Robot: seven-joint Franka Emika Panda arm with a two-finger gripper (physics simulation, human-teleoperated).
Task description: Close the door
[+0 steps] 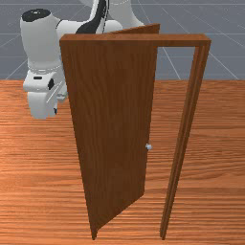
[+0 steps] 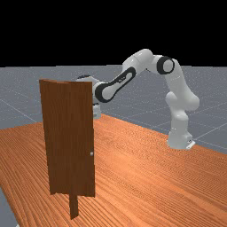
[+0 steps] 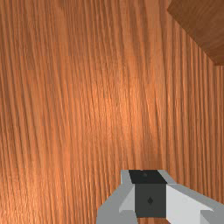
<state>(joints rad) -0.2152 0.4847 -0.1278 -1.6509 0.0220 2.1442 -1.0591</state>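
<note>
In the front view, the brown wooden door [image 1: 112,115] stands ajar in its door frame [image 1: 136,40], swung back toward the arm; its hinged edge is at the front view's left end of the frame; a wide gap separates its free edge from the frame's opposite post [image 1: 179,143]; the small round doorknob [image 1: 149,147] sits at that free edge, below mid-height; the gripper [image 1: 42,104] hangs above the table [image 1: 210,119], on the front view's left of the door, near the hinged edge and apart from it; whether the gripper is open or closed I cannot tell.

In the far view, the door stands upright toward the table's far-view-left side, doorknob at its right edge; the gripper shows beyond that edge, below the door's top; the arm's base [image 2: 178,138] stands on the table at the far view's right, near an edge.

In the wrist view, the gripper is over the table's orange-brown grain; a corner of a darker wooden panel [image 3: 203,26] lies well apart from it.
</note>
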